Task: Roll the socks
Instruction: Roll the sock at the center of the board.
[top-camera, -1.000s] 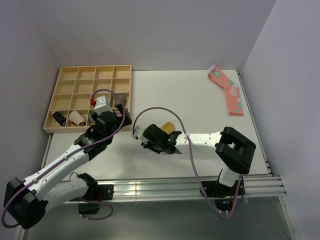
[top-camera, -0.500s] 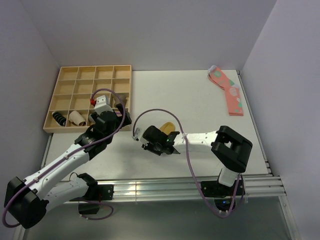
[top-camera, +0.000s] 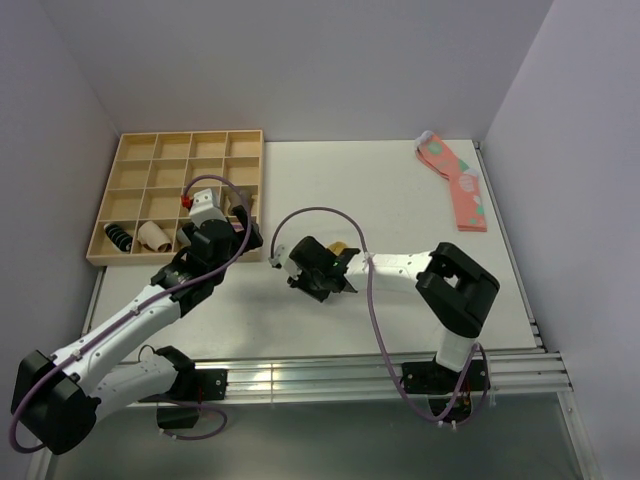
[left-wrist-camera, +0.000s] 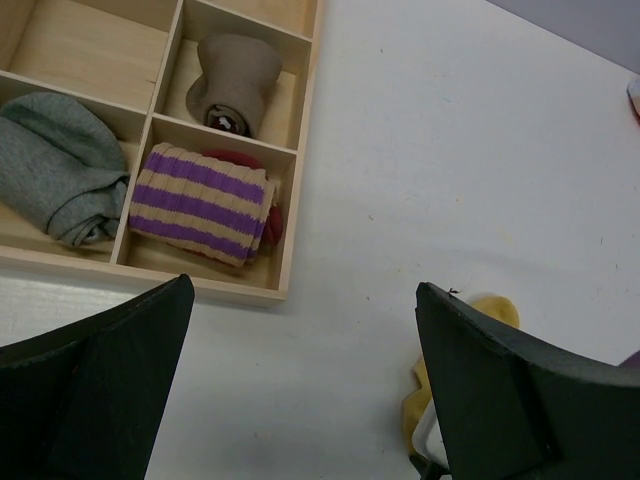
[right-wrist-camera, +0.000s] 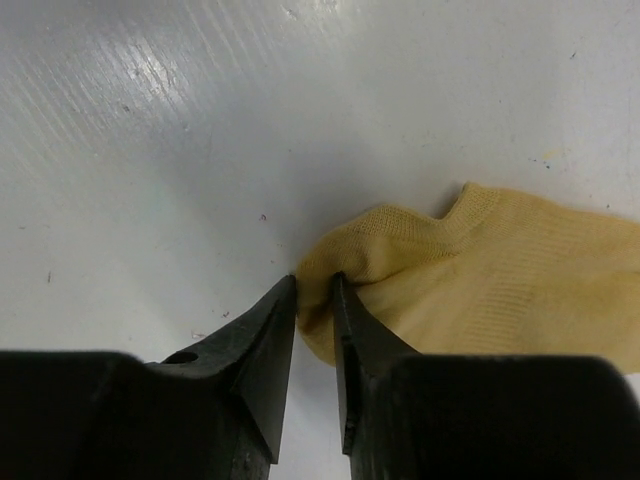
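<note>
Right fingers (right-wrist-camera: 262, 352) pinch the socks (right-wrist-camera: 500, 290) — left fingers (left-wrist-camera: 100, 400) gape wide.

Lighting: bright, even, diffuse from above; faint soft-edged shadows on the white table (top-camera: 400, 190). Glare: streaked sheen on the table, upper left of the right wrist view. Focus: overhead view sharp; fingers of the left gripper (left-wrist-camera: 305, 290) and right gripper (right-wrist-camera: 314, 280) dark, featureless, slightly soft at frame bottom; weave of the socks (right-wrist-camera: 500, 290) crisp
</note>
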